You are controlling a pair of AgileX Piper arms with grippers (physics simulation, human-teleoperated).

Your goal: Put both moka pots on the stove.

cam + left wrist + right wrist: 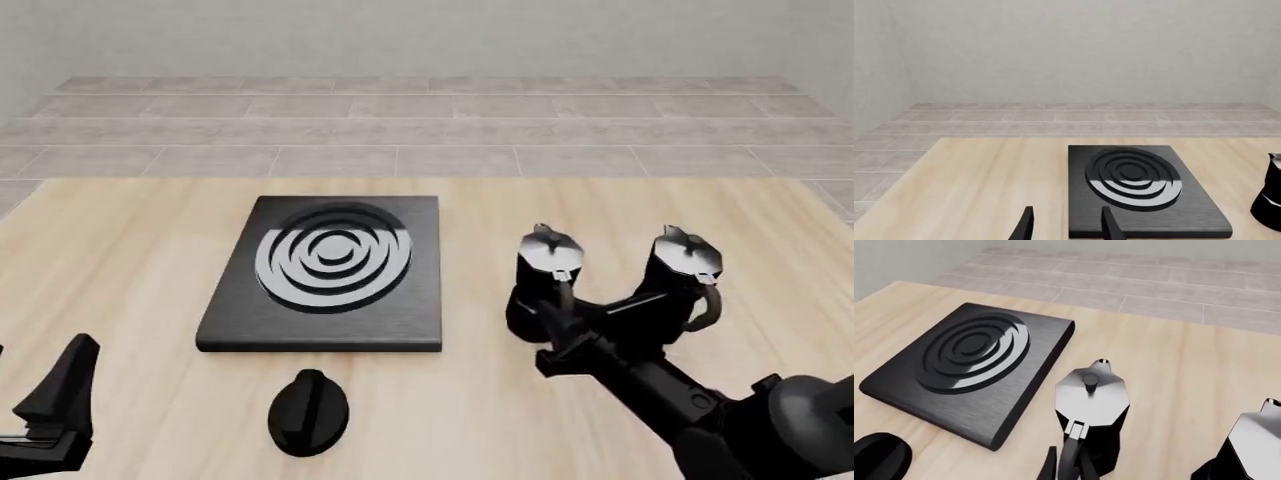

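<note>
The stove (327,270) lies flat at centre left with nothing on it. Two moka pots stand upright on the table to its right, one near (547,272) and one farther right (683,270). My right gripper (558,322) reaches in from the lower right. Its fingers sit close on either side of the nearer pot's handle (1074,437), shut on it. That pot (1091,397) rests on the table, and the other pot (1247,445) stands beside it. My left gripper (34,405) hovers open and holds nothing at the front left, short of the stove (1134,185).
A low black oval knob (308,410) lies on the table in front of the stove. The wooden table (134,250) ends at a tiled floor and a pale wall behind.
</note>
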